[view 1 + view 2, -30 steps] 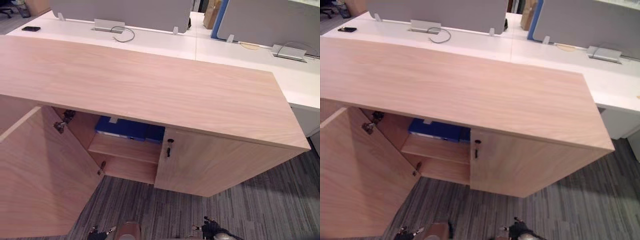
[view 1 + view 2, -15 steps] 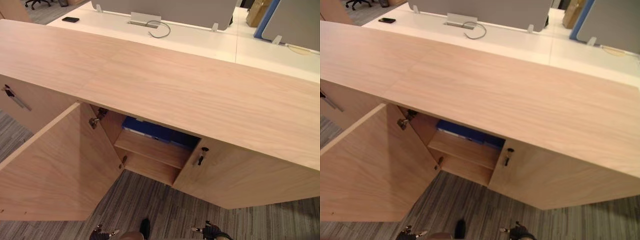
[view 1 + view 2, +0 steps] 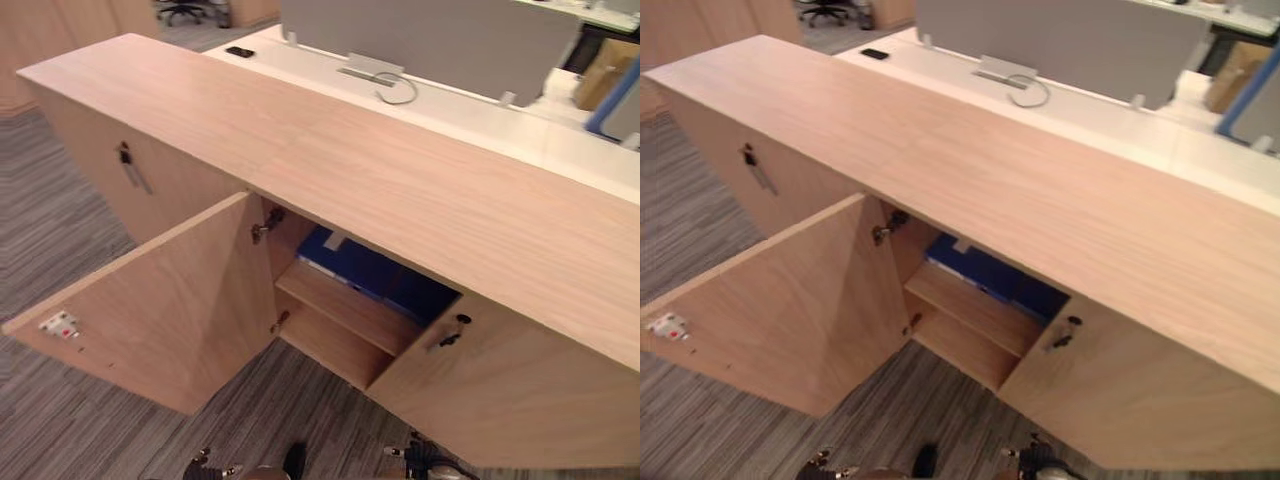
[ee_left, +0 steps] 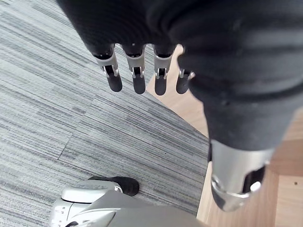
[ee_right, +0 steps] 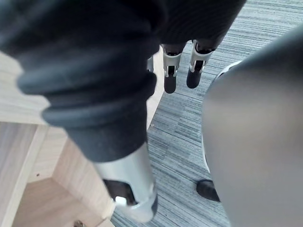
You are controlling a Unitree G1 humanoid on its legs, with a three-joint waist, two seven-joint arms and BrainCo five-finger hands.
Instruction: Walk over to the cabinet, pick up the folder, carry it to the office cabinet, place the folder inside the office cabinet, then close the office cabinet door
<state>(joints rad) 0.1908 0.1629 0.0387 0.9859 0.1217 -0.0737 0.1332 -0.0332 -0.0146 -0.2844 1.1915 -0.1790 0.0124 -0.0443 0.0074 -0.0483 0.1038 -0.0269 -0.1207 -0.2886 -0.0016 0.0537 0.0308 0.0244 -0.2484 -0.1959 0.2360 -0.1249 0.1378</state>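
Wood-grain door (image 3: 170,310) of the cabinet (image 3: 400,190) stands swung wide, hinged at its 1 o'clock edge and with its free edge out toward 9 o'clock over the carpet (image 3: 60,200). Its outer face is turned away from the opening.

Left hand (image 4: 138,78) hangs low at 6 o'clock in the eye views, fingers straight and relaxed, holding nothing. The door's near lower corner lies just ahead of it at 12 o'clock; the free edge lies at 10 o'clock. This hand is judged the nearer one for the closing push, which must sweep the leaf from 9 o'clock round toward 1 o'clock.

Folder (image 3: 385,280), blue, lies inside the cabinet on the upper shelf (image 3: 345,310), at 1 o'clock from the left hand and well apart from it. Its long axis runs 10 to 4 o'clock, parallel to the cabinet front. Which end it points cannot be told.

Right hand (image 5: 169,75) hangs beside the leg, fingers likewise loose and empty. Folder placement is judged complete; door closure is outstanding.
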